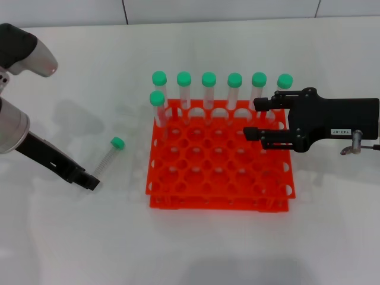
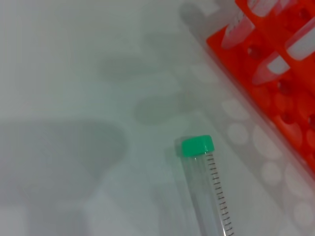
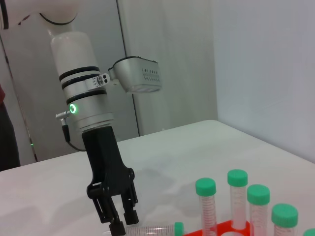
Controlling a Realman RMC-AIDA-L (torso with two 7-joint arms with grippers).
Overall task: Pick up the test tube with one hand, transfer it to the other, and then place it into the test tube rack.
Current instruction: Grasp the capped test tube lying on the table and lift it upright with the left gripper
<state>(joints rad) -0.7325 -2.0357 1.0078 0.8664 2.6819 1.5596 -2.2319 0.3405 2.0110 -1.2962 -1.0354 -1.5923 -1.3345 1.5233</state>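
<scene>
The test tube (image 1: pixel 107 159) lies flat on the white table left of the rack, its green cap (image 2: pixel 196 146) pointing away from my left gripper. That unlabelled black left gripper (image 1: pixel 90 180) sits low at the tube's bottom end, and in the right wrist view the left gripper (image 3: pixel 124 223) shows its fingers slightly apart beside the lying tube (image 3: pixel 152 228). The orange-red test tube rack (image 1: pixel 219 199) stands at the centre. My labelled right gripper (image 1: pixel 256 119) hovers open over the rack's back right corner, holding nothing.
Several green-capped tubes (image 1: pixel 209 89) stand upright along the rack's back row, and one more (image 1: pixel 157 107) is in the second row at the left. The rack's edge (image 2: pixel 275 88) runs close by the lying tube.
</scene>
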